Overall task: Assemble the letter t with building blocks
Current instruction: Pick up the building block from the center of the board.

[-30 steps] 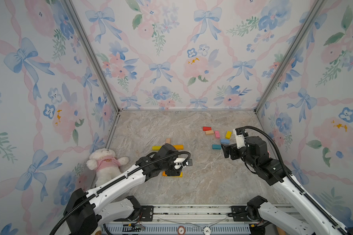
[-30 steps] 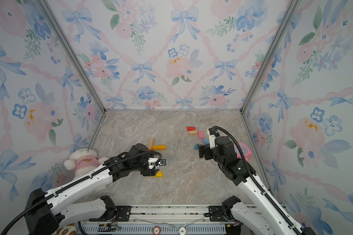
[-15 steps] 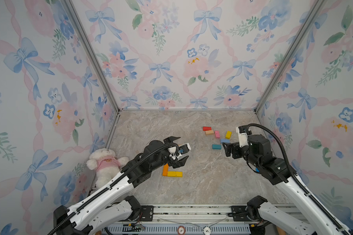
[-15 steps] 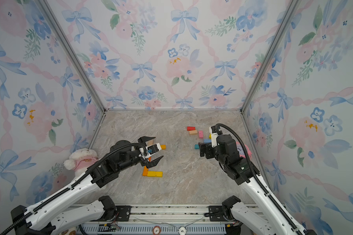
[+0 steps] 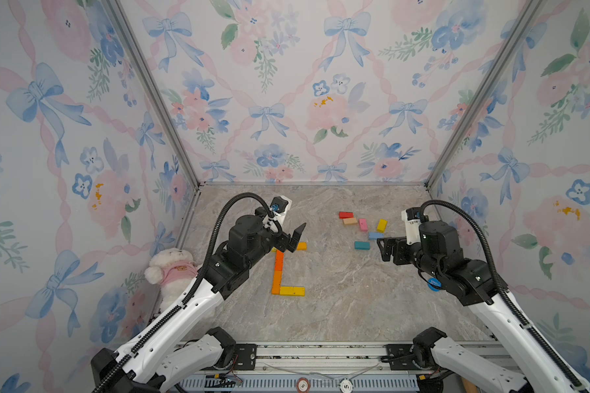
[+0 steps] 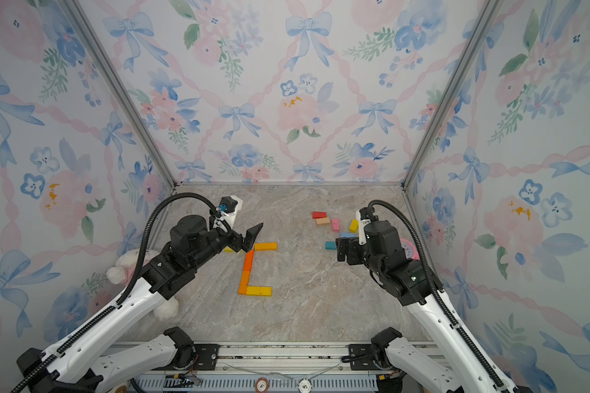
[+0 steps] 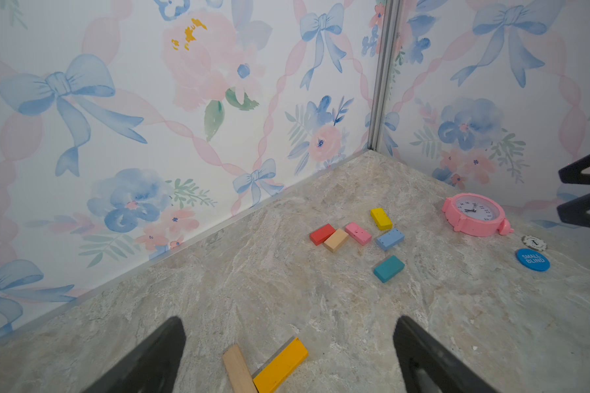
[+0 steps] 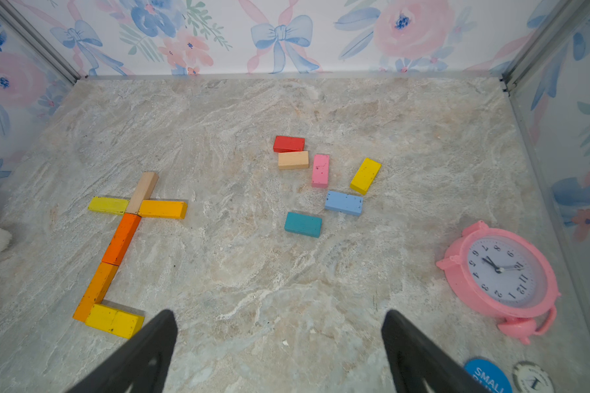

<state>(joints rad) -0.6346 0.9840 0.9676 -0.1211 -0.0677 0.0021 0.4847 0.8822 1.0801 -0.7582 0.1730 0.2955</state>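
Wooden building blocks lie flat on the marble-patterned floor. 6 of them abut to form a lowercase t: a tan block on top, 2 yellow bars as the crossbar, 2 orange pieces as the stem, and a yellow foot turned sideways for the hook. 6 shorter spares sit well apart, probably unneeded. The left gripper hovers over the crossbar, jaws wide and empty. The right gripper, equally wide, holds nothing near the spares.

Joined bricks left of centre; loose bricks right, farther back; clock beyond, rightmost; plush far left.
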